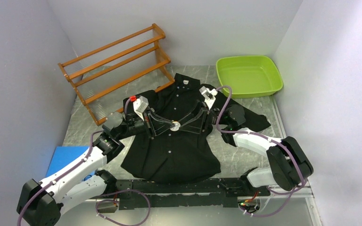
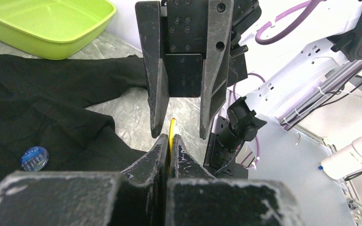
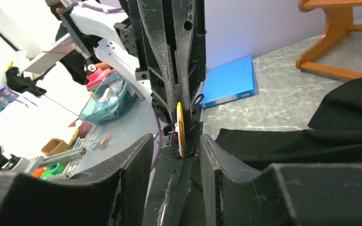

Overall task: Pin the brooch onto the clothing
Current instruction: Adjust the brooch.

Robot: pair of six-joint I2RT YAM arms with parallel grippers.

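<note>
Left claw point(image 2: 170, 140) clamped on yellow-edged brooch point(image 3: 180, 127), held edge-on above mid-chest of the black shirt point(image 1: 169, 157), which lies spread flat on the worktop point(image 1: 75, 132). Right claw point(image 3: 175, 141) open, fingers straddling the brooch.

Table point(image 1: 233, 162) holds shirt point(image 1: 174, 150), rack point(image 1: 118, 66), tray point(image 1: 249, 75), perhaps a folder point(image 1: 66, 155).
</note>
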